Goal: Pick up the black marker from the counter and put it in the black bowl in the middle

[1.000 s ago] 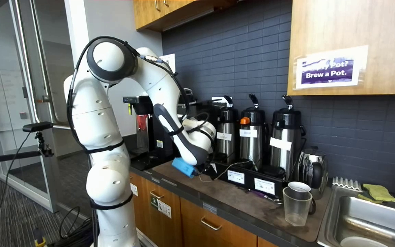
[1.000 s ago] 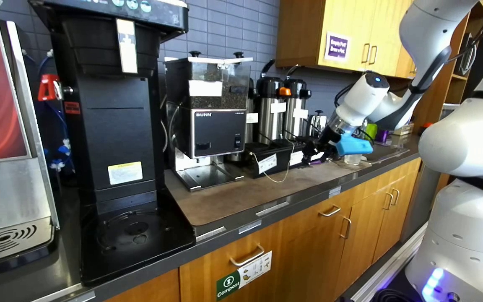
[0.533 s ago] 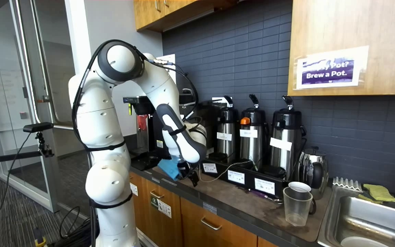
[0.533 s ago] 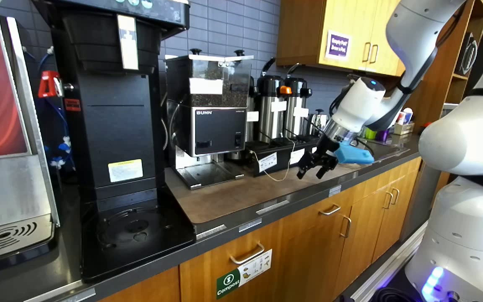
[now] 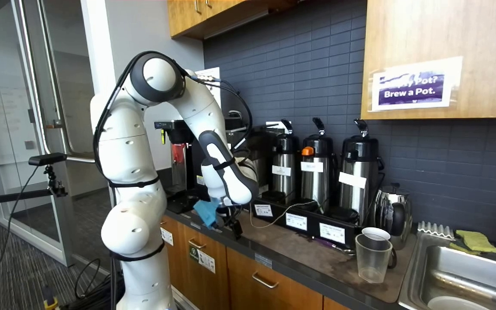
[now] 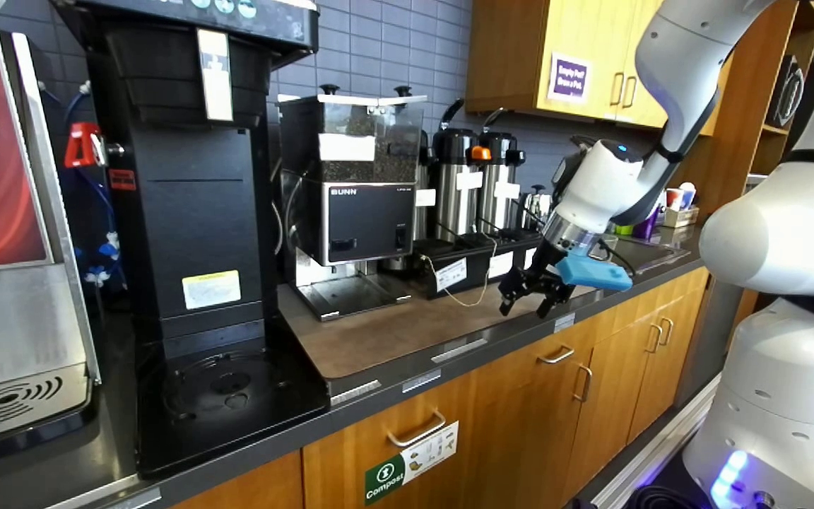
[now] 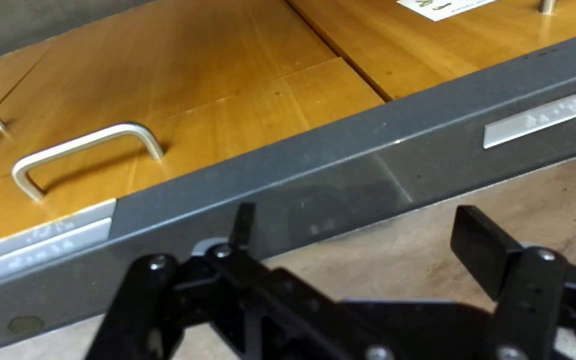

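My fingers (image 7: 485, 250) are standing wide apart, hovering nr. the front edge of the counter (image 7: 293, 210). I'm not making out the marker, leaving its dir. & long axis unk.

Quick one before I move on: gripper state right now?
Gripper: open, fingers apart with nothing held between them in the wrist view.

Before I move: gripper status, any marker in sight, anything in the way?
Gripper open, nothing held, above the counter. Black marker: can't make out. Possible snag: pale cord looped on the counter.
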You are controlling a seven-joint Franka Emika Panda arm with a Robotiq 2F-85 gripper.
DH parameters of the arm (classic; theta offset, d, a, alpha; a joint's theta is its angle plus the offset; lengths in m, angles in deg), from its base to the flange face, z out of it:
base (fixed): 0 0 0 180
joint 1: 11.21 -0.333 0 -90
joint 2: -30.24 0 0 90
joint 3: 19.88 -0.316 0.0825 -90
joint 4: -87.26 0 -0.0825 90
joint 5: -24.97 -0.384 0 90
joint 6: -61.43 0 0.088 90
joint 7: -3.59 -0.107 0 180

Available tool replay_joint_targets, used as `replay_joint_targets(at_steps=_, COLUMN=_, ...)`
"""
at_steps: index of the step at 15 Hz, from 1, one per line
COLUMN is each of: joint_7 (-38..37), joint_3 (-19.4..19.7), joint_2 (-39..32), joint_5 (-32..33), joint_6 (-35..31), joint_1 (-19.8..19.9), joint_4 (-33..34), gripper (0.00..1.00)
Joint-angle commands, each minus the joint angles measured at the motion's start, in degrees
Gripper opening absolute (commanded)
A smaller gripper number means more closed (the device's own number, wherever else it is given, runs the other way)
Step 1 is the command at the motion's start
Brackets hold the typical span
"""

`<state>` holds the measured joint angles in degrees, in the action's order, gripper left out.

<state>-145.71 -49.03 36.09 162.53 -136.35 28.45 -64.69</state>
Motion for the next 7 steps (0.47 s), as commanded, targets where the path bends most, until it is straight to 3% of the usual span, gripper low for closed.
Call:
replay_joint_targets(at_steps=1, joint_7=0.16, joint_3=-2.41, joint_2=-0.26, joint_5=-4.91, joint_6=-0.49, joint_1=4.6, joint_4=-2.25, gripper=1.0)
replay_joint_targets(at_steps=4, joint_7=0.22, joint_3=-2.47, joint_2=-1.16, joint_5=-7.03, joint_6=-0.51, joint_1=3.56, joint_4=-1.68, gripper=1.0)
replay_joint_targets(at_steps=6, joint_7=0.26, joint_3=-2.55, joint_2=-2.64, joint_5=-5.77, joint_6=-0.47, joint_1=0.81, joint_4=0.19, gripper=1.0)
replay_joint_targets(at_steps=7, joint_7=0.31, joint_3=-1.52, joint_2=-1.49, joint_5=-5.83, joint_6=0.0, joint_1=2.05, joint_4=-0.94, gripper=1.0)
